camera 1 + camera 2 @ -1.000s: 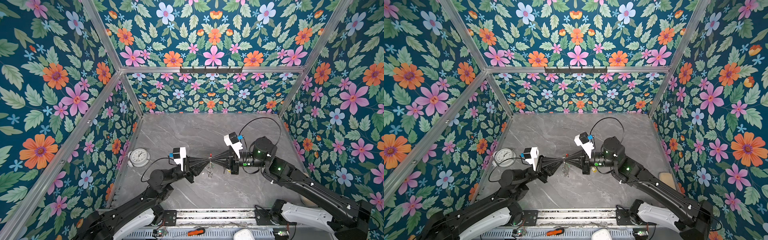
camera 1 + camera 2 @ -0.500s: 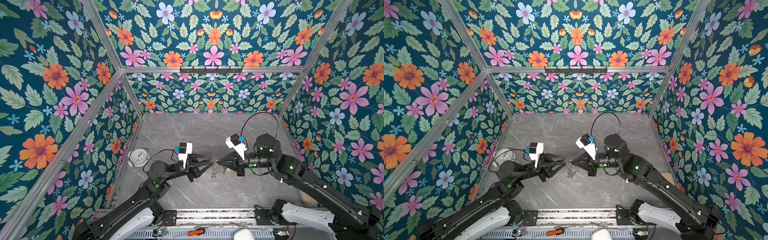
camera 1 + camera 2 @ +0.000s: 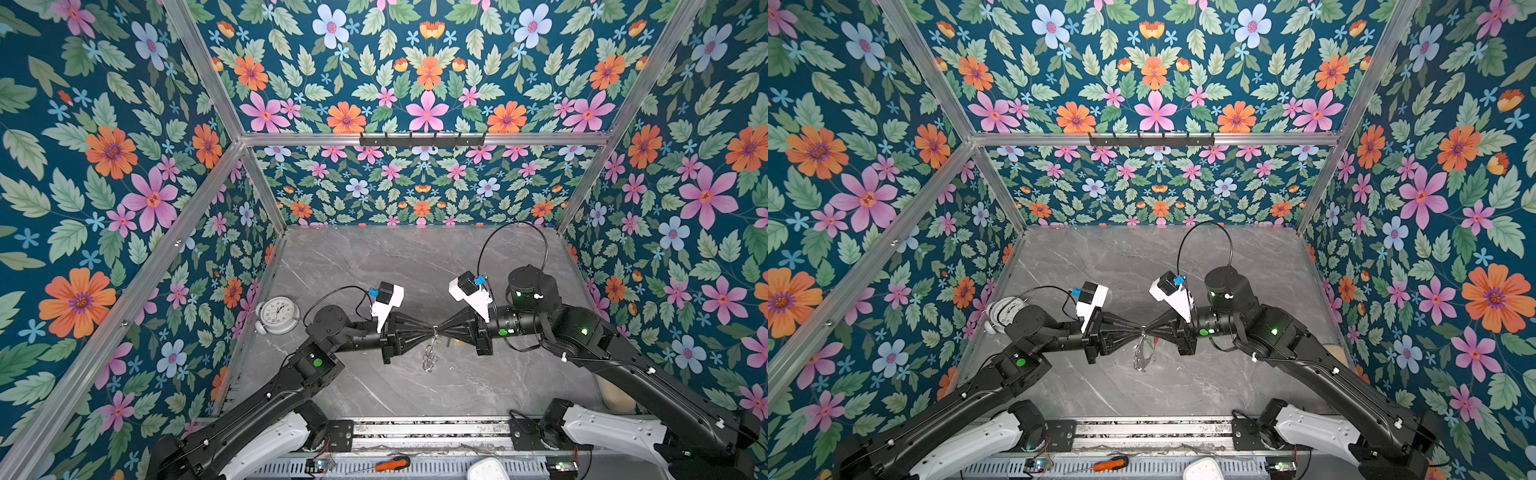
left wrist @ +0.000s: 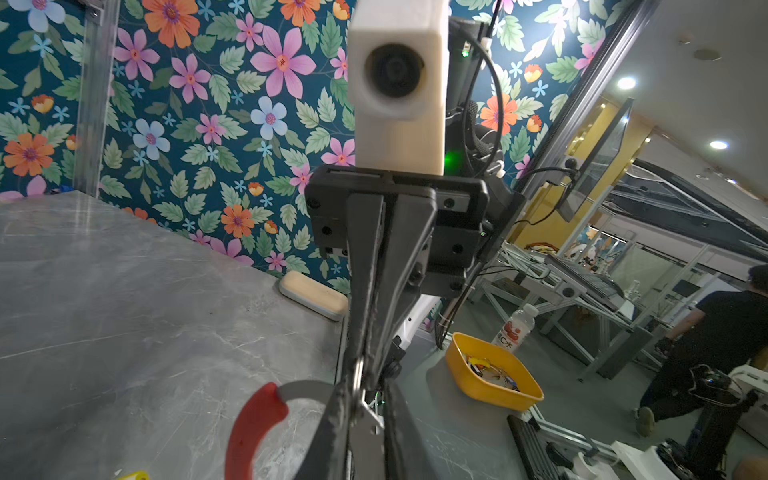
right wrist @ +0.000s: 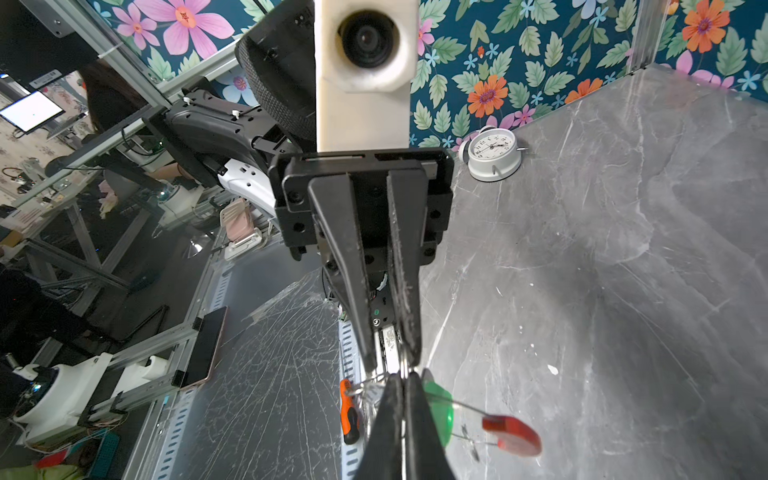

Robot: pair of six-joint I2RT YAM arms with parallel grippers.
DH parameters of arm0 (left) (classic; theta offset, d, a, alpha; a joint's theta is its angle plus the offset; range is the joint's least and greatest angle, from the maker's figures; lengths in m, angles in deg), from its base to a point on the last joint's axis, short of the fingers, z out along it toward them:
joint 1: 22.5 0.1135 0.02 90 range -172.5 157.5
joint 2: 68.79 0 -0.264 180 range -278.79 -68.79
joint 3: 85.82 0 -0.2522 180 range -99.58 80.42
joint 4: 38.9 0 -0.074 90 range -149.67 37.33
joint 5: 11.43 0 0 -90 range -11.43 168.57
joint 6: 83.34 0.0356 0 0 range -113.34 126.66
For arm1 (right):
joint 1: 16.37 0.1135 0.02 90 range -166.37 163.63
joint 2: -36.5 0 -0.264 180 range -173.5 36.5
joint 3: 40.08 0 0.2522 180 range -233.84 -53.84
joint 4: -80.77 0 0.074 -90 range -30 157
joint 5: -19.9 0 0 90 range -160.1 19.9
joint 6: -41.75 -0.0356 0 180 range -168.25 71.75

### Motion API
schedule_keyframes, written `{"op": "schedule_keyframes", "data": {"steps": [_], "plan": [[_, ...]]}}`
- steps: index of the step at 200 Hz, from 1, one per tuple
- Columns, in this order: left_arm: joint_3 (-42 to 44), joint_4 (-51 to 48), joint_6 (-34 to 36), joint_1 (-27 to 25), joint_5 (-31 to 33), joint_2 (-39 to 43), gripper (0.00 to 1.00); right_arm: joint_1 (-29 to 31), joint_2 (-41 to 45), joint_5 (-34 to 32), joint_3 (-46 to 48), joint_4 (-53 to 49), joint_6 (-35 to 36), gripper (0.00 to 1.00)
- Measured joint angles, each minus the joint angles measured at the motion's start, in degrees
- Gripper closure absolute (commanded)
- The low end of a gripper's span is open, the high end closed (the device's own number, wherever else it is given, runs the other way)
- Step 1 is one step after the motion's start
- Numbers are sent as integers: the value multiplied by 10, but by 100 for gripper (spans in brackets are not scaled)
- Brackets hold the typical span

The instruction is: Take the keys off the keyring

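Grey metal keyring hangs lengthwise downward, pinched by right jaws, left jaws closing around it, above marbled desk; floral walls.

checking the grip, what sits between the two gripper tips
Only the keyring: its thin hoop sits where the left gripper and right gripper tips meet, keys dangling below. Shows in both top views.

my left arm and right arm black jointed tubes, white shells at bases, green joint lights, white wrist camera blocks, blue plugs, looping black cable, my left gripper and right gripper black tapered fingers, small screws
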Motion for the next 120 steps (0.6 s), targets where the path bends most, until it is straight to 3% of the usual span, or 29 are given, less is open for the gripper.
{"op": "schedule_keyframes", "data": {"steps": [68, 95, 120], "plan": [[-9, -1, -12, 1, -14, -15, 90, 0, -10, -12, -12, -18, 3, 100], [-9, -3, -12, 1, -14, -18, 100, 0, -14, -14, -15, -23, 5, 100], [-9, -3, -11, 1, -13, -18, 100, 0, -14, -14, -16, -24, 5, 100]]}}
